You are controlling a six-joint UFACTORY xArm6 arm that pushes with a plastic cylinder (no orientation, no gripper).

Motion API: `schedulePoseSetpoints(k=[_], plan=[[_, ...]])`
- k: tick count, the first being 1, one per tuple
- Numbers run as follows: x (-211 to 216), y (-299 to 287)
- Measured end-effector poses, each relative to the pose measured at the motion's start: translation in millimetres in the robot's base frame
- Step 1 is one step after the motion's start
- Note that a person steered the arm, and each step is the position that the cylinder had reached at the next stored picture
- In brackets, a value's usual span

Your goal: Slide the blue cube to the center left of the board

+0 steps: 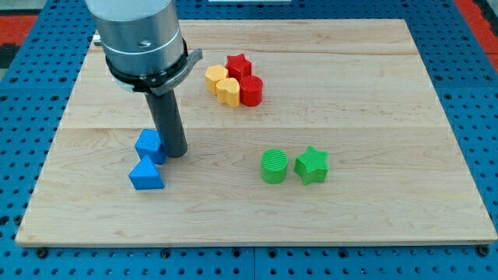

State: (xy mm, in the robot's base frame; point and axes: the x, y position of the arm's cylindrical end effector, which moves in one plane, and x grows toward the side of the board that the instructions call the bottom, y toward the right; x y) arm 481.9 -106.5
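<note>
The blue cube (149,145) lies on the wooden board (373,101) at the view's left, a little below the middle. My tip (175,153) stands right against the cube's right side, touching or nearly touching it. A blue triangular block (146,174) lies just below the cube, touching it or almost so.
A yellow block (215,77), a second yellow block (229,91), a red star (238,64) and a red cylinder (250,90) cluster at the view's top centre. A green cylinder (274,166) and a green star (312,164) lie right of centre.
</note>
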Motion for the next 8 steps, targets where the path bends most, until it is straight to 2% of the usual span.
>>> schedulePoseSetpoints(k=[1, 2, 3, 4, 5, 8], plan=[[-13.0, -29.2], [-13.0, -30.9], [2.6, -18.7], [39.4, -29.0], [24.7, -64.4], [-139.9, -96.7]])
